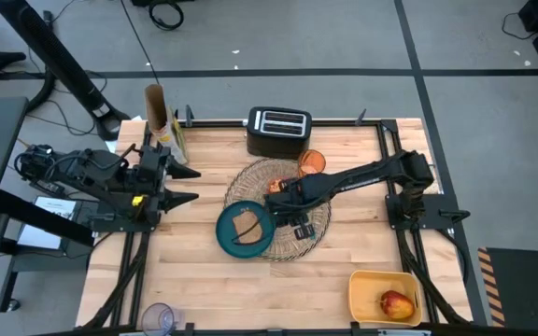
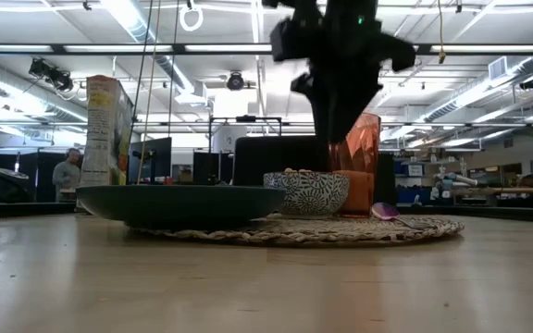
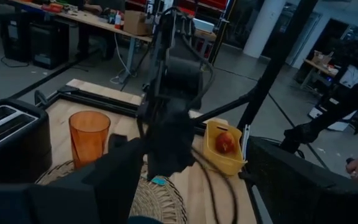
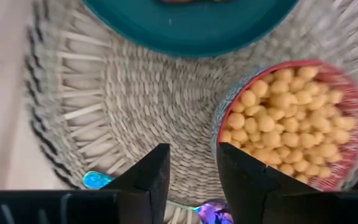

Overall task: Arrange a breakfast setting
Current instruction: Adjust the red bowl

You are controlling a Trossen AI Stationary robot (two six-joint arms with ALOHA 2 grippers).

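Note:
The round wicker placemat (image 1: 292,173) lies mid-table. On its near left part rests the teal plate (image 1: 227,238) with the brown toast slice (image 1: 246,224). The small patterned bowl (image 4: 291,124), pink inside and full of round cereal, stands on the mat, with the blue-handled spoon (image 4: 98,180) lying beside it. The orange cup (image 1: 312,161) stands at the mat's far right edge. The apple (image 1: 396,303) lies in a yellow bin. My right gripper (image 4: 192,158) hovers above the mat next to the bowl, open a little and empty. My left gripper (image 1: 192,185) waits open at the left.
A black toaster (image 1: 278,131) stands at the far edge behind the mat. A cereal box (image 1: 157,112) stands at the far left. The yellow bin (image 1: 367,285) sits at the near right corner. A clear plastic cup (image 1: 160,317) is at the near left edge.

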